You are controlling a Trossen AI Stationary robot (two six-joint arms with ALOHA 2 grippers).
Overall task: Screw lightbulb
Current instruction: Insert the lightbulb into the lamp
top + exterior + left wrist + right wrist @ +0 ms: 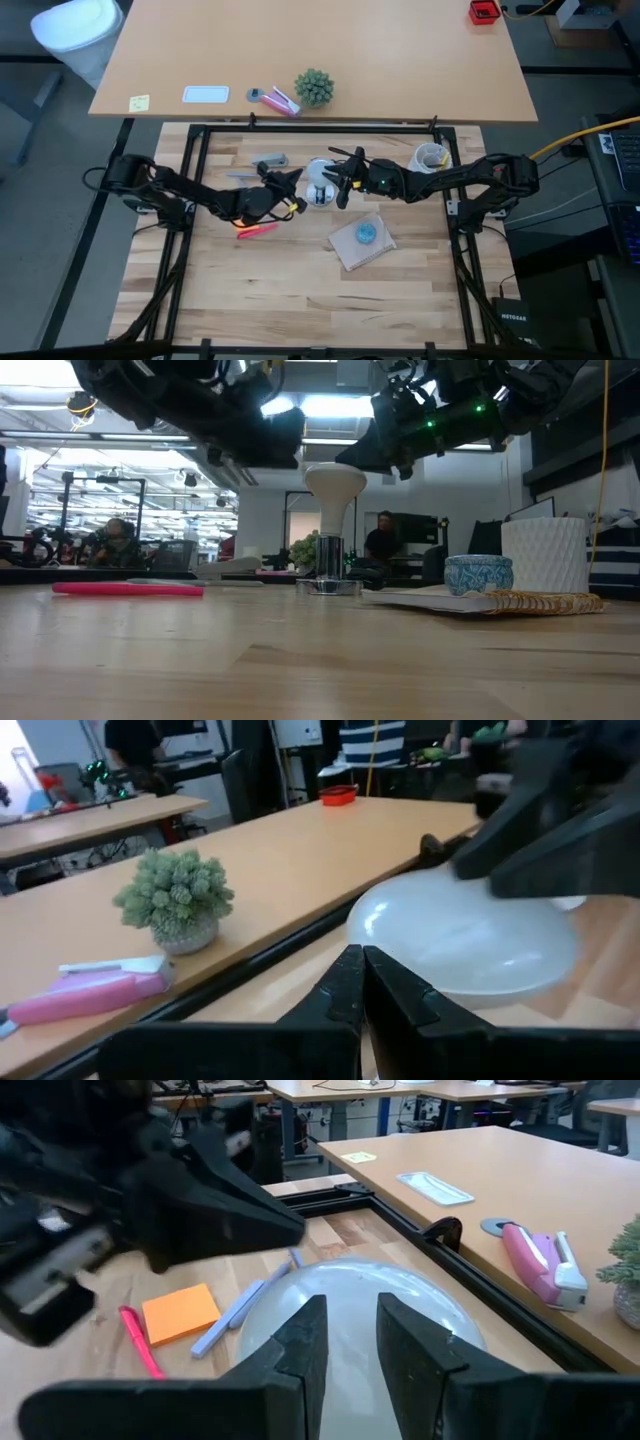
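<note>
The frosted white lightbulb (335,487) stands upright with its base in the shiny metal socket (329,578) at the table's middle; it also shows in the high view (320,190). My left gripper (362,982) is shut and empty, just left of the bulb and above its top. The globe (462,942) lies beyond its fingertips. My right gripper (350,1342) hovers over the bulb (352,1295) from the right, its fingers a narrow gap apart and empty. In the low view both grippers sit above the bulb's top, and I see no touch.
A pink pen (257,229) and an orange note (180,1312) lie left of the socket. A small blue round blob (366,234) sits on a pad at near right. A white cup (432,157) stands at far right. A green plant (314,87) is on the desk beyond.
</note>
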